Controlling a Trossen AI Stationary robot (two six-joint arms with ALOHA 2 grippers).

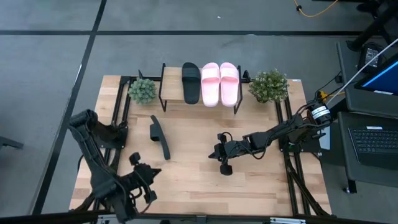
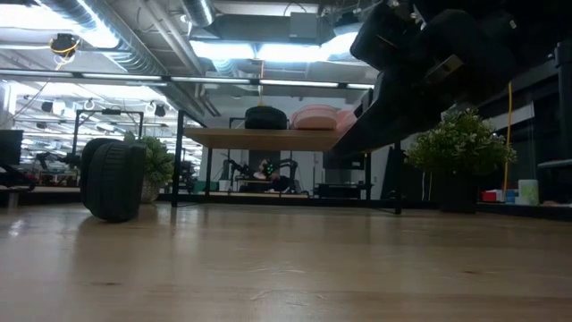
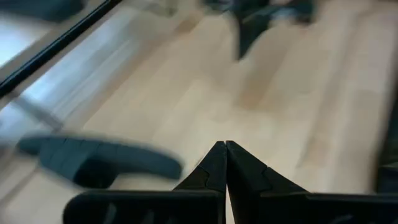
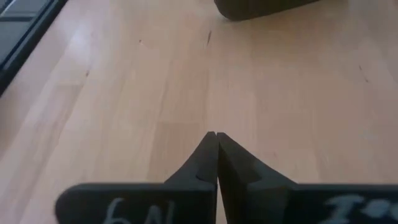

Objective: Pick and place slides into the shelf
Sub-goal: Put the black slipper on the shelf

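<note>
Lying on its side near the worktop's (image 1: 186,180) left edge, the last black slide (image 1: 160,137) waits apart from three slides already on the shelf (image 1: 171,93), while left gripper (image 1: 138,169) and right gripper (image 1: 219,152) keep jaws shut, holding nothing.

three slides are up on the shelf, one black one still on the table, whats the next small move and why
Probably open the left gripper and bring it toward the black slide lying on its side on the table. Three slides already sit on the shelf, both grippers are shut and empty, and the left one looks nearer than the right gripper.
</note>
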